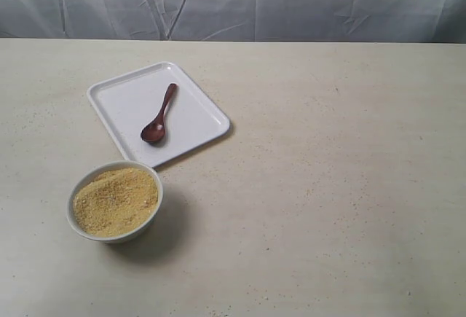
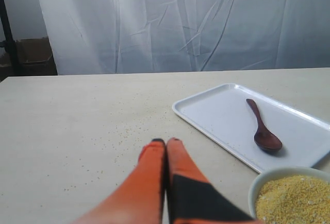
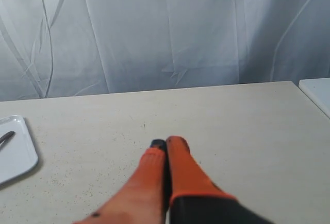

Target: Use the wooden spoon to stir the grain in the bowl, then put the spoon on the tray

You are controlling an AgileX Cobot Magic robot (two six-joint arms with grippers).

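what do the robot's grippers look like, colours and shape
Both look alike. The left gripper has two long, tapering orange fingers with small dark tips and a black section nearer the wrist. The right gripper shows the same. No cables show.

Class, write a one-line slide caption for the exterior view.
A wooden spoon lies on the white tray, with the bowl of grain nearer the camera on a pale table.

Tray (image 1: 120,102) with spoon (image 1: 158,120) at upper left and bowl (image 1: 149,211) just below it stand in the way; the table's (image 1: 328,186) whole right half lies open.
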